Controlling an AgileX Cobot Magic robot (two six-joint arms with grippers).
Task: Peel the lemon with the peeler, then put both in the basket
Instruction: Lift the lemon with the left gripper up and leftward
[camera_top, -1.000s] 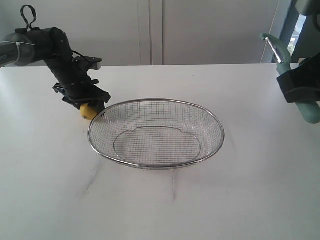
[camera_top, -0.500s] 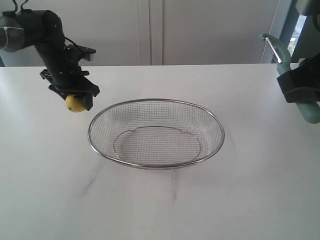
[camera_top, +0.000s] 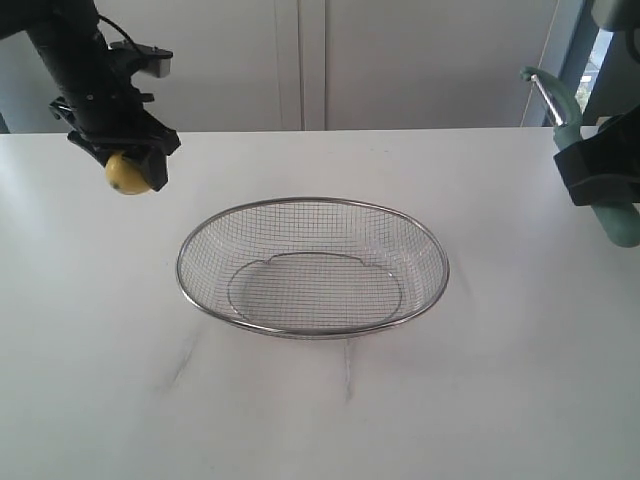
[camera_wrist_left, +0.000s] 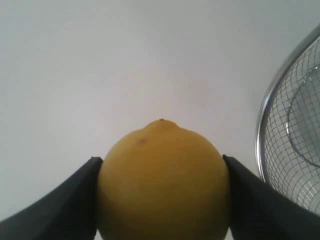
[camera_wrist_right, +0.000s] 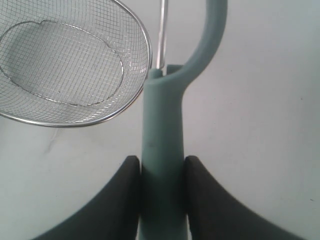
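Here, from the exterior view, the left jaws pinch the lemon (camera_top: 127, 174) above the table (camera_top: 480, 400) and the right jaws clamp the peeler (camera_top: 620, 222), with the basket (camera_top: 312, 203) between them. Left wrist: the lemon fills the jaws. Right wrist: handle squeezed, blade ahead of the jaws. Bring them together slowly and stroke lightly.

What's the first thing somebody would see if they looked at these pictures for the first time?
Probably the bright yellow lemon, pinched in the left gripper at the far left of the exterior view. Next comes the big shiny wire basket, sitting empty in the middle of the white table. At the right edge, the right gripper holds the pale green peeler with its blade end up.
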